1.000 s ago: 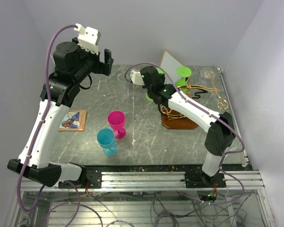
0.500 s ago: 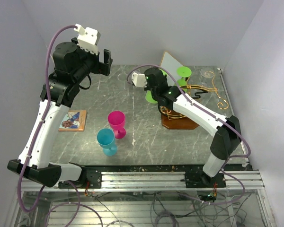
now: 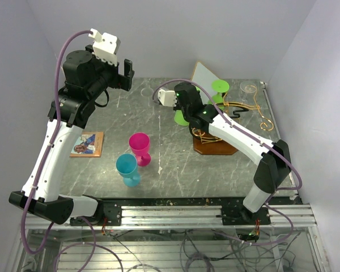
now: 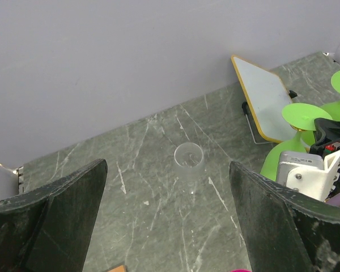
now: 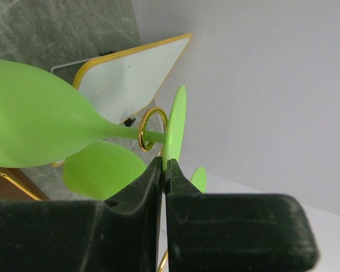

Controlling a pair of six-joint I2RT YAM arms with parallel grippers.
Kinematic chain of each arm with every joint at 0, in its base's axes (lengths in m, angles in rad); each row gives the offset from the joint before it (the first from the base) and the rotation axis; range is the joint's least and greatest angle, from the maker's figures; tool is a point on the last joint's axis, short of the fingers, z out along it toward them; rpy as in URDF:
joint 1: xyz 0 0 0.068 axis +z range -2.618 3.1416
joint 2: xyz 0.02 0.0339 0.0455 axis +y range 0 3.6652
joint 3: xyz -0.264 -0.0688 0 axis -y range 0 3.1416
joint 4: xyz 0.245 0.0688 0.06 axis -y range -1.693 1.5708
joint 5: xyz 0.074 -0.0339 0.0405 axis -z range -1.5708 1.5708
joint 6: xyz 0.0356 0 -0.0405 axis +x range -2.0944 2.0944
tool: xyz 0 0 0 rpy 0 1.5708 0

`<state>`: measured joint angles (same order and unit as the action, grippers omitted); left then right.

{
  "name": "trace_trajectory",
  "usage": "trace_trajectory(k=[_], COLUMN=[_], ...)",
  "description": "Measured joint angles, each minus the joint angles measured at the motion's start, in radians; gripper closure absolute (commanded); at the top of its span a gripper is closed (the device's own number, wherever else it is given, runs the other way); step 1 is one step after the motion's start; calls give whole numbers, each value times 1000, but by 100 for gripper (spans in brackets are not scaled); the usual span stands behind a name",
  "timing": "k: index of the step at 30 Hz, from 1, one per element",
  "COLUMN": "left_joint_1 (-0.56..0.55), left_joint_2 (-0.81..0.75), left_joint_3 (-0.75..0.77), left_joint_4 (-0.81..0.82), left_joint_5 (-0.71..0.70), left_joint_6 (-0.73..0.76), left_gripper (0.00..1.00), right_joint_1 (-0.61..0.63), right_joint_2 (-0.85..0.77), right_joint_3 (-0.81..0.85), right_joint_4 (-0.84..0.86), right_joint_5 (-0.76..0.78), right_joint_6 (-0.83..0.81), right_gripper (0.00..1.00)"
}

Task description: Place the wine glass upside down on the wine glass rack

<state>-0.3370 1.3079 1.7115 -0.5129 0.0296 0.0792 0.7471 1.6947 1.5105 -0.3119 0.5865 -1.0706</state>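
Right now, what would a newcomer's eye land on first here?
The right gripper pinches the foot of a lime-green wine glass, its stem threaded through a gold ring of the wine glass rack at the far right. Nearer centre, a pink glass and a blue glass stand upright.

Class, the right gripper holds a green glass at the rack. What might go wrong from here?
The right gripper pinches only the thin foot edge of the green glass, so it might slip out. The stem sits inside a gold ring of the rack; a sideways pull could tip the rack. A second green glass is close by and might get knocked.
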Motion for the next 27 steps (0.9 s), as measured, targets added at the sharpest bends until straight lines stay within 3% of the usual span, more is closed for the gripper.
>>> trace_trajectory(k=[27], left_joint_1=[0], left_joint_2=[0], left_joint_3=[0], left_joint_4=[0], left_joint_5=[-1], left_joint_6=[31], left_gripper=[1], right_joint_1=[26], right_joint_2=[0], right_joint_3=[37], right_joint_4=[-80], right_joint_5=[-68], right_joint_6=[13], right_gripper=[85])
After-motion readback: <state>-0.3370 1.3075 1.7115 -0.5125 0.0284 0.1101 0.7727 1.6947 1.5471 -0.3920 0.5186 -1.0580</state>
